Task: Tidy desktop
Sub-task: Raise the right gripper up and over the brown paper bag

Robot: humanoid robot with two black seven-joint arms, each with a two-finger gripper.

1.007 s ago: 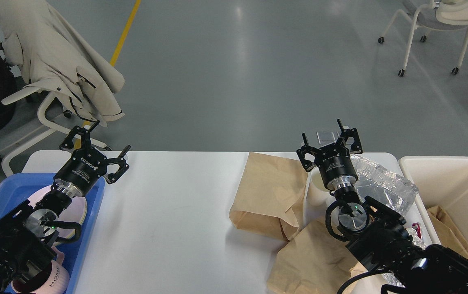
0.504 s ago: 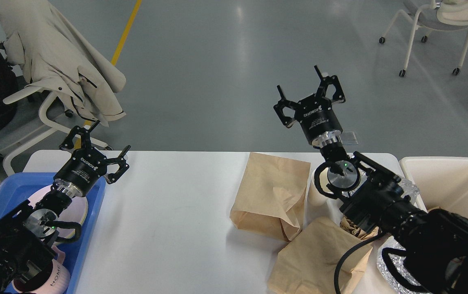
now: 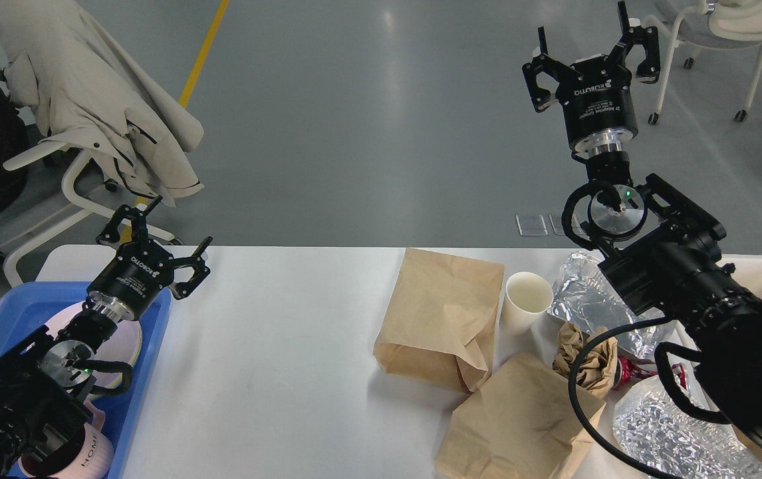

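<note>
The white desktop (image 3: 274, 346) fills the lower part of the head view. On its right lie two brown paper bags, one flat (image 3: 441, 316) and one nearer me (image 3: 514, 426), a white paper cup (image 3: 526, 303), a crumpled brown paper ball (image 3: 584, 352) and crinkled silver foil. My right gripper (image 3: 590, 46) is open and empty, raised high above the table's far right. My left gripper (image 3: 158, 239) is open and empty, over the far edge of the blue tray (image 3: 15, 313) at the left.
The blue tray holds a pink plate (image 3: 125, 339) and a pink cup (image 3: 88, 452). A beige bin (image 3: 760, 269) stands at the right, mostly behind my right arm. More silver foil (image 3: 667, 426) lies at the front right. Chairs stand beyond the table.
My right arm has risen steeply from just above the cup and bags to high above the table's far right, uncovering the cup and silver foil. The left arm has not moved.
</note>
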